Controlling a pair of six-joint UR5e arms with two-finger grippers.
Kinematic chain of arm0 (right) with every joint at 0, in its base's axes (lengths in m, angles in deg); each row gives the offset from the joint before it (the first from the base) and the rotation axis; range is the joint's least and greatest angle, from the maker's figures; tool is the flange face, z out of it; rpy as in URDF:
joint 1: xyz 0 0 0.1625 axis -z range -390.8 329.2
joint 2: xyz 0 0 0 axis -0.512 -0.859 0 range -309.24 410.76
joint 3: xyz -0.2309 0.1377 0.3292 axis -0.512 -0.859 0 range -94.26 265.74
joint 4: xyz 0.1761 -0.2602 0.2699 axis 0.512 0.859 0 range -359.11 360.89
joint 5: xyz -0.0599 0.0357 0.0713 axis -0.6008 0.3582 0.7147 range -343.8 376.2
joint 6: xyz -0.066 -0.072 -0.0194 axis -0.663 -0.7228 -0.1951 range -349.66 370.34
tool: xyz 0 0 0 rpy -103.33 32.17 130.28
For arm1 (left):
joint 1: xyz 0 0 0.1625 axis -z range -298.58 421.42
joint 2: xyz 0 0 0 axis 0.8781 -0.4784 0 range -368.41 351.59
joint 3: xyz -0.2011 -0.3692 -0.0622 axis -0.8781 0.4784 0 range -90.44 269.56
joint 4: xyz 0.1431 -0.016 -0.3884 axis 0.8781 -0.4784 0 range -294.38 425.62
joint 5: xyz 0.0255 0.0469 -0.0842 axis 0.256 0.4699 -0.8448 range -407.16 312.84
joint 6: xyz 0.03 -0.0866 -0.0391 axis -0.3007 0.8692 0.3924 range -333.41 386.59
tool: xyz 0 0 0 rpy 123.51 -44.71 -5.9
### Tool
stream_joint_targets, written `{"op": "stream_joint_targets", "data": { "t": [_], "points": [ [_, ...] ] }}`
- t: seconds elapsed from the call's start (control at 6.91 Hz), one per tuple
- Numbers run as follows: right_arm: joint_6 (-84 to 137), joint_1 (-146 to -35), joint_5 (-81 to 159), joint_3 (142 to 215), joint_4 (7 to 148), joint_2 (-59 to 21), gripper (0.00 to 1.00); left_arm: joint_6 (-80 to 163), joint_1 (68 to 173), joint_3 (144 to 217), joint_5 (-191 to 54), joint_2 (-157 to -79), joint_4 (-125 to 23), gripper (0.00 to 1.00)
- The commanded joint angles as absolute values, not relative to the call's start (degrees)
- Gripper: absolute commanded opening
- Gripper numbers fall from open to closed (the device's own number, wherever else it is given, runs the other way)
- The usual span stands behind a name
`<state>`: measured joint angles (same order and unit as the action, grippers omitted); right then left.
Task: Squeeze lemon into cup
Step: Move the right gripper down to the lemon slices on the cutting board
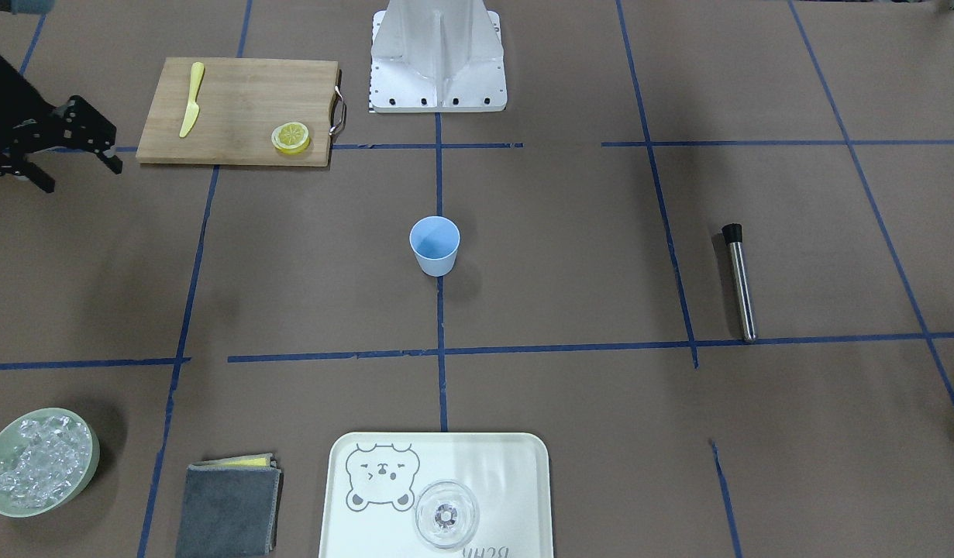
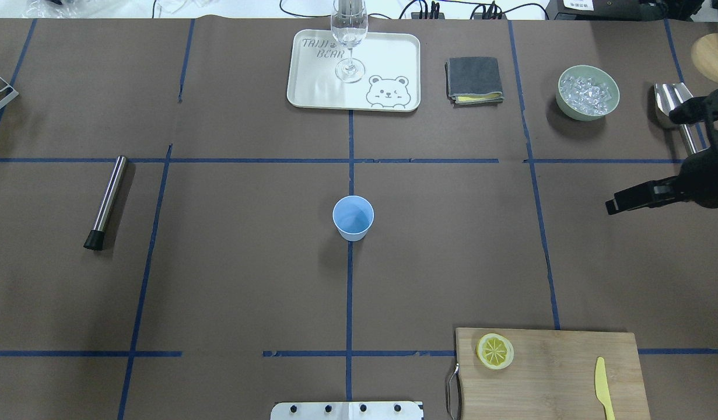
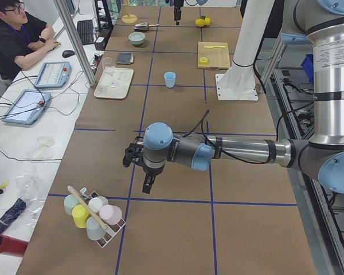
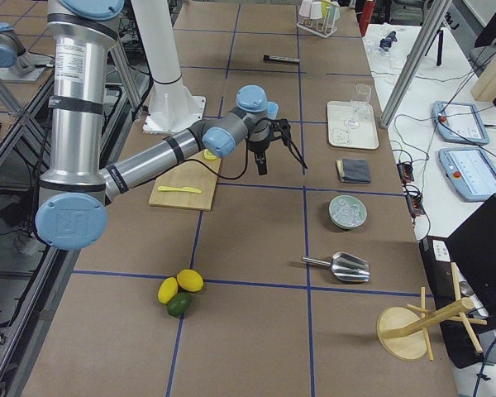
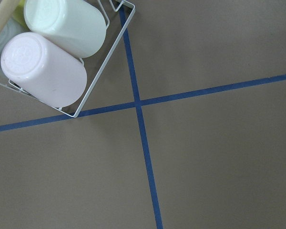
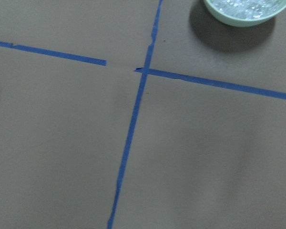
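The lemon is a thin round slice lying flat on the wooden cutting board, also seen in the front view as the lemon. The light-blue cup stands upright at the table's middle, the same cup on the centre tape line. My right gripper hovers open and empty at the table's right side, well away from both; it shows as the right gripper in the front view. My left gripper appears only in the exterior left view, above bare table near a cup rack; it is open.
A yellow plastic knife lies on the board. A tray carries a stemmed glass. Grey cloth, ice bowl, metal scoop, steel muddler, cup rack, whole citrus. A person sits alongside.
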<state>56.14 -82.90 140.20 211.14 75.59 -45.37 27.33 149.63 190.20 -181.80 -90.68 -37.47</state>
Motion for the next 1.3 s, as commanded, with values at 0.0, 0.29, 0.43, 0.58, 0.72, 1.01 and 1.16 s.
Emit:
{"op": "stream_joint_targets", "data": {
  "t": [0.0, 0.29, 0.43, 0.58, 0.72, 1.01, 1.16],
  "points": [
    [70.1, -68.8, 127.8, 216.0, 75.6, -45.2, 1.00, 27.3, 149.6, 190.1, -181.8, -90.8, -37.7, 1.00],
    [79.6, -55.3, 114.4, 216.1, 75.5, -45.2, 1.00, 27.3, 149.6, 189.9, -181.8, -90.7, -39.0, 1.00],
    [83.1, -49.0, 107.8, 216.1, 75.5, -45.2, 1.00, 27.3, 149.6, 189.8, -181.8, -90.7, -39.0, 1.00],
    [86.2, -44.1, 103.1, 216.1, 75.5, -45.2, 1.00, 27.3, 149.6, 189.4, -181.8, -90.7, -39.1, 1.00],
    [87.8, -39.7, 98.5, 216.0, 75.6, -45.2, 1.00, 27.3, 149.6, 189.4, -181.9, -90.7, -39.1, 1.00],
    [88.3, -35.7, 94.5, 215.3, 75.9, -45.1, 1.00, 27.3, 149.6, 189.4, -181.9, -90.6, -39.1, 1.00],
    [88.3, -35.1, 94.4, 214.4, 75.9, -44.9, 1.00, 27.3, 149.6, 189.4, -182.0, -90.6, -39.1, 1.00]
  ]
}}
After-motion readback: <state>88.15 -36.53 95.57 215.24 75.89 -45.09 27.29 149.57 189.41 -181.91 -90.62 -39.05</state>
